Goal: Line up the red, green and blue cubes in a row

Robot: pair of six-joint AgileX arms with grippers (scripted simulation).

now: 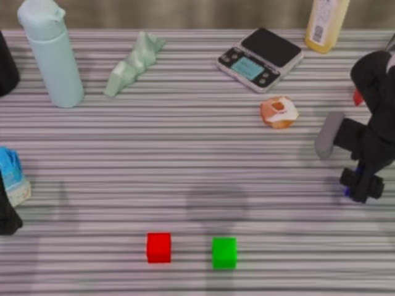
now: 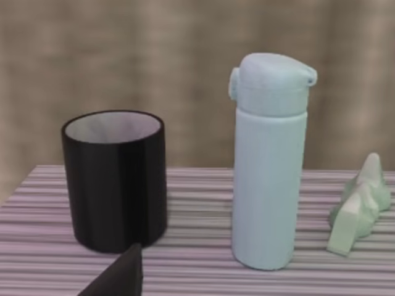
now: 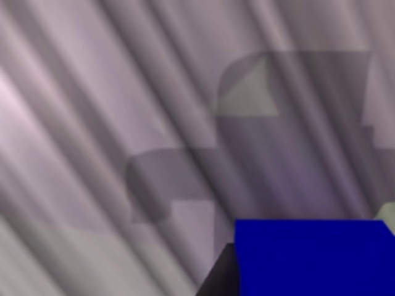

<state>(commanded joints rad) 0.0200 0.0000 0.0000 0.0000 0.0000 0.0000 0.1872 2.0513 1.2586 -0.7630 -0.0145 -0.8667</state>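
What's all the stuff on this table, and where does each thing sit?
red cube: 1, bright red, front centre
green cube: 1, bright green, beside the red one, apart
blue cube: 1, deep blue, held in the right gripper
flask: 1, pale blue, back left
black cup: 1, black, back left edge
crumpled object: 1, pale green, back
scale: 1, grey and black, back right
bottle: 1, yellow, back right
pastry: 1, orange and white, right
packet: 1, blue, left edge
table: 1, striped
left arm: 1, black, parked left
right gripper: 1, black, right side
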